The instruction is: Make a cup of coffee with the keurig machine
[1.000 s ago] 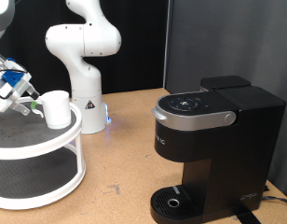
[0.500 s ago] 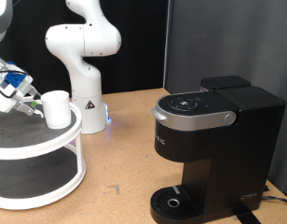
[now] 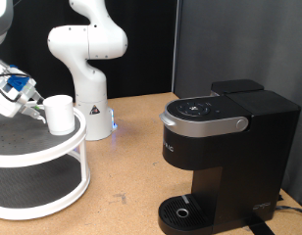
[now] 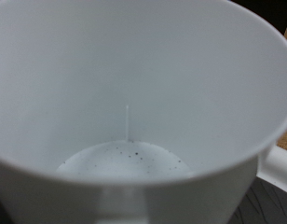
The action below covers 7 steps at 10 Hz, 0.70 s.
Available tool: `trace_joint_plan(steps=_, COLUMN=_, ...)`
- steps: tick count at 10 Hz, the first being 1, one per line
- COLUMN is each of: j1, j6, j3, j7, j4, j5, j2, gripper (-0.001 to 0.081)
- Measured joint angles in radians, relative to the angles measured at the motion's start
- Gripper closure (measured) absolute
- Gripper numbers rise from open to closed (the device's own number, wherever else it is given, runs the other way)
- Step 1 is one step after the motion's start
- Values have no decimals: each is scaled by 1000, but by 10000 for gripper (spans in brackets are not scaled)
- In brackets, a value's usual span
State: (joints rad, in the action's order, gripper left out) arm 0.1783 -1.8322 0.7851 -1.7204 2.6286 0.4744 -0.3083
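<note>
The white cup [image 3: 59, 115] stands upright on the top tier of a round two-tier stand [image 3: 33, 149] at the exterior view's left. My gripper [image 3: 36, 108] is right against the cup's left side, at rim height. The fingers are too small there to show how they stand. In the wrist view the cup [image 4: 134, 84] fills the frame. I look into its empty white inside with dark specks on the bottom, and no fingers show. The black keurig machine [image 3: 222, 152] stands at the right with its grey lid handle [image 3: 202, 124] down and its drip tray [image 3: 182, 211] bare.
A second white robot arm on a base [image 3: 87, 59] stands behind the stand. The stand's lower tier [image 3: 38, 186] sits beneath the cup. Bare wooden table [image 3: 126, 166] lies between stand and machine. A dark curtain hangs behind.
The gripper has shifted only slightly beside the cup. The cup and the machine have not moved.
</note>
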Motion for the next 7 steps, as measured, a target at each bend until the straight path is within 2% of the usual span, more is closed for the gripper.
trace_joint_plan(steps=1, j1=0, j6=1, j3=0, j7=6, j4=0, j5=0, j2=0, gripper=186)
trace_joint_plan(steps=2, j1=0, j6=1, j3=0, j7=13, j4=0, j5=0, j2=0, gripper=186)
trace_joint_plan(steps=3, j1=0, j6=1, j3=0, j7=21, j4=0, j5=0, j2=0, gripper=387)
trace_joint_plan(steps=4, j1=0, j6=1, j3=0, j7=27, j4=0, j5=0, j2=0, gripper=524)
trace_joint_plan(steps=5, j1=0, j6=1, j3=0, j7=33, j4=-1, j5=0, j2=0, gripper=524)
trace_joint_plan(steps=6, j1=1, j6=1, j3=0, j7=41, j4=-2, j5=0, j2=0, gripper=717)
trace_joint_plan(steps=7, j1=1, j6=2, j3=0, j7=52, j4=-5, j5=0, j2=0, gripper=717)
